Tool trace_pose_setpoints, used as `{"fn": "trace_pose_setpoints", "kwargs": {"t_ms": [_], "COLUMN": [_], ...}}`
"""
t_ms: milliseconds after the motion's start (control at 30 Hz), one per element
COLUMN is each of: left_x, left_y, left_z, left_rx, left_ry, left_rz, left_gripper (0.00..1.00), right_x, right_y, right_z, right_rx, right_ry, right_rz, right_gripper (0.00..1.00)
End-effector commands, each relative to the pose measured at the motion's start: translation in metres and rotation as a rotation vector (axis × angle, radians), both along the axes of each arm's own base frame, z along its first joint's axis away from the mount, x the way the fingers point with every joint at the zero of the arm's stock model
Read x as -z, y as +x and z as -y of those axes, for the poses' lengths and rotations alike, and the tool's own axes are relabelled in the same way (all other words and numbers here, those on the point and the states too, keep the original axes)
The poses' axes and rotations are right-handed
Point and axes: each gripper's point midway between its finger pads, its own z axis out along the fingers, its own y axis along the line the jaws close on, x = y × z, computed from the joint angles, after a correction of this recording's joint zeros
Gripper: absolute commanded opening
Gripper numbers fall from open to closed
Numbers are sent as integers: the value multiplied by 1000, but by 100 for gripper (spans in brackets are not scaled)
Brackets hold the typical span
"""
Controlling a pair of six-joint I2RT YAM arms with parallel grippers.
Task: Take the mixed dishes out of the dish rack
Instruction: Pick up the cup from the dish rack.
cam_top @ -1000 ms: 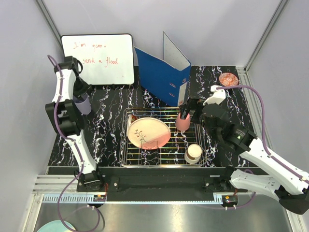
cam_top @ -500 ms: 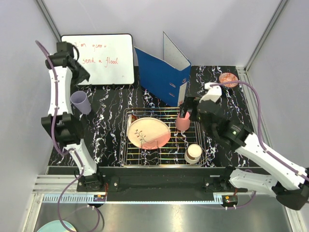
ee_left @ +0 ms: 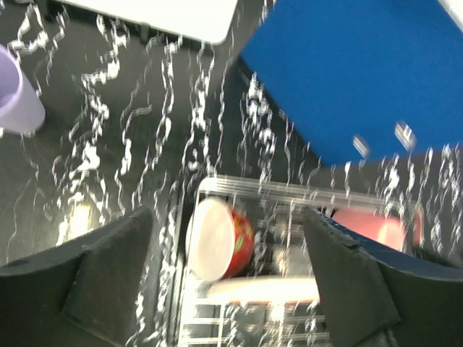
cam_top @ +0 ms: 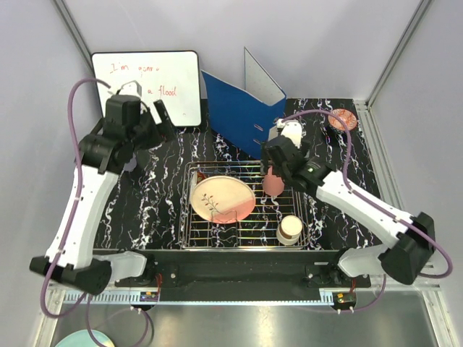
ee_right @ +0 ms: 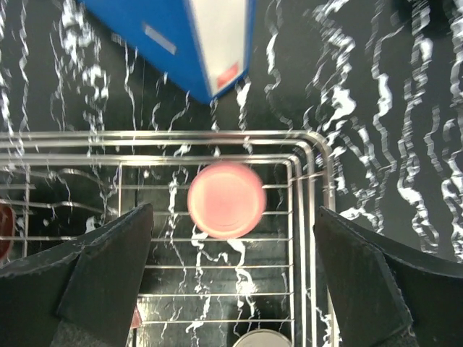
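You've got lav cup [ee_left: 18, 90] + bowl [cam_top: 342, 118] off rack [cam_top: 253, 233]; plate [cam_top: 223, 198], pink cup [ee_right: 226, 200], cream cup [cam_top: 289, 228], 2nd bowl [ee_left: 217, 238] left. L hand [ee_left: 226, 220], R hand [ee_right: 233, 211] open, empty.

At the back left of your black marbled table [cam_top: 155, 195] you'll see a whiteboard [cam_top: 148, 87] standing upright, its red handwriting partly hidden. Just to its right a blue binder [cam_top: 242, 119] stands open. Below the table's near edge, a teal disc [cam_top: 78, 338] is cut off by the frame.

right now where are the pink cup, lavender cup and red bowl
pink cup [ee_right: 226, 200]: right wrist view, its round top face
lavender cup [ee_left: 18, 94]: left wrist view, side wall
red bowl [ee_left: 244, 235]: left wrist view, patterned outer wall
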Motion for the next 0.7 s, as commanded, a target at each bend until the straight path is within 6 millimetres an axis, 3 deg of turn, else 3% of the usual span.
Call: {"fn": "trace_pose_setpoints", "kwargs": {"t_ms": [0,133,300,667], "left_x": [-19,-12,-11,0], "left_y": [-12,-28,-38,-39], "left_z": [12,18,15,18], "left_rx": [80,116,112,116], "left_ry": [-14,-11,-6,5], "left_rz": [149,153,174,161], "left_gripper": [93,99,99,99], "right_x": [9,32,55,91], "right_y": [5,8,15,21], "right_z": [-25,-31,-33,-19], "right_rx": [-43,-34,-5,62], "right_ry": [72,63,34,20], "right_rz": [-44,-90,-127,-188], "right_gripper": [100,100,100,97]}}
